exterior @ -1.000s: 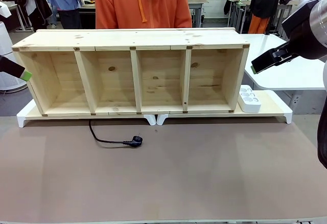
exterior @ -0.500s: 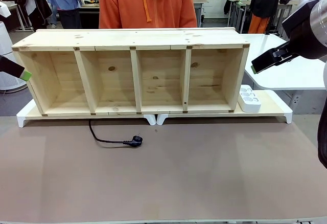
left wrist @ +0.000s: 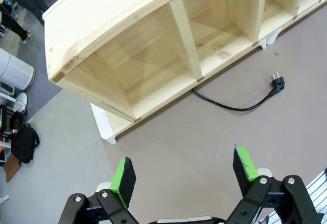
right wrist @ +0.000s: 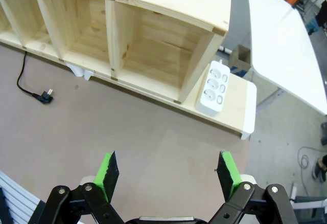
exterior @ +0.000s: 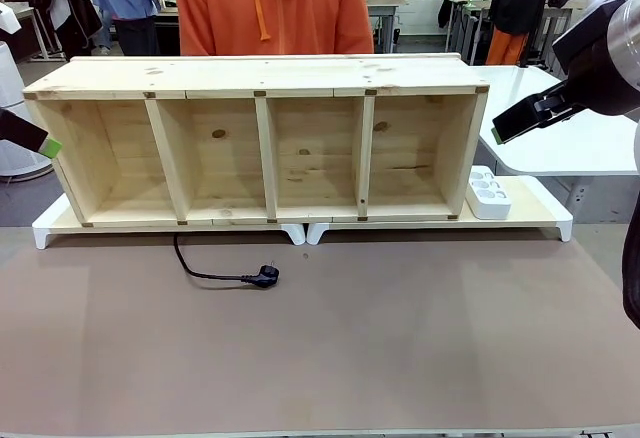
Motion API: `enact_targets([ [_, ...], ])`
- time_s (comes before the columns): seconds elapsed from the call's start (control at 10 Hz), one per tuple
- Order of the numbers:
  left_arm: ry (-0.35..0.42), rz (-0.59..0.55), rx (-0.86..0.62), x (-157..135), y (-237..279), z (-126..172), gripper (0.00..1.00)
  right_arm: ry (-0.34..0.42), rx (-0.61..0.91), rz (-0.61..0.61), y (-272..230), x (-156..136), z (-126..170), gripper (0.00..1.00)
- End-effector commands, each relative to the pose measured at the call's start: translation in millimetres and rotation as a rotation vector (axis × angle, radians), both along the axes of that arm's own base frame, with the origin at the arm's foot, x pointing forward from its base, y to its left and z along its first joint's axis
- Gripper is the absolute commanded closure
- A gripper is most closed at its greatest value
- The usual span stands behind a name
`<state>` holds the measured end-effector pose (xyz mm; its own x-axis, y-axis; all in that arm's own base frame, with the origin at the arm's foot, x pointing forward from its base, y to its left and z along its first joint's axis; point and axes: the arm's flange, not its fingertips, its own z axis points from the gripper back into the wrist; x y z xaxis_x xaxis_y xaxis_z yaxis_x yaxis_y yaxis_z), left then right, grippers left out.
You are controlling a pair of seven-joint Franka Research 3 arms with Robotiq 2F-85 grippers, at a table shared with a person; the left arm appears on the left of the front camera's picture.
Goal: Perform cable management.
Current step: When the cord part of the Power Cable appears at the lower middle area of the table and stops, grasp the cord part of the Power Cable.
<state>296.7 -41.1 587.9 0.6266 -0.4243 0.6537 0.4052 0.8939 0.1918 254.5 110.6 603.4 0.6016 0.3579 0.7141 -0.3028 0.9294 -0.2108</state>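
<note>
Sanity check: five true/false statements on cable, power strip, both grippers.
1. The thin black cable lies on the brown table mat in front of the long pale wooden shelf. True.
2. Its round black plug sits in the white multi-socket power strip. False: the plug lies loose on the mat, far from the strip.
3. The left gripper is shut on the cable. False: its fingers are apart and hold nothing.
4. The right gripper is open. True.
5. The power strip sits inside the shelf. False: it is beside the shelf's right end.
</note>
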Motion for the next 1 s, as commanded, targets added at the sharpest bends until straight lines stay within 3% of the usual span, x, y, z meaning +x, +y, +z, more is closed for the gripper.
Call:
enact_targets([
  [0.0,0.000,0.000,0.000,1,0,0,0.00,0.002,-0.002,0.000,-1,1,-1,0.00],
  [0.7,0.000,0.000,0.000,1,0,0,0.00,0.000,0.000,0.000,0,0,0,0.00],
  [0.9,0.000,0.000,0.000,1,0,0,0.00,0.020,-0.049,0.088,30,5,3,0.00],
])
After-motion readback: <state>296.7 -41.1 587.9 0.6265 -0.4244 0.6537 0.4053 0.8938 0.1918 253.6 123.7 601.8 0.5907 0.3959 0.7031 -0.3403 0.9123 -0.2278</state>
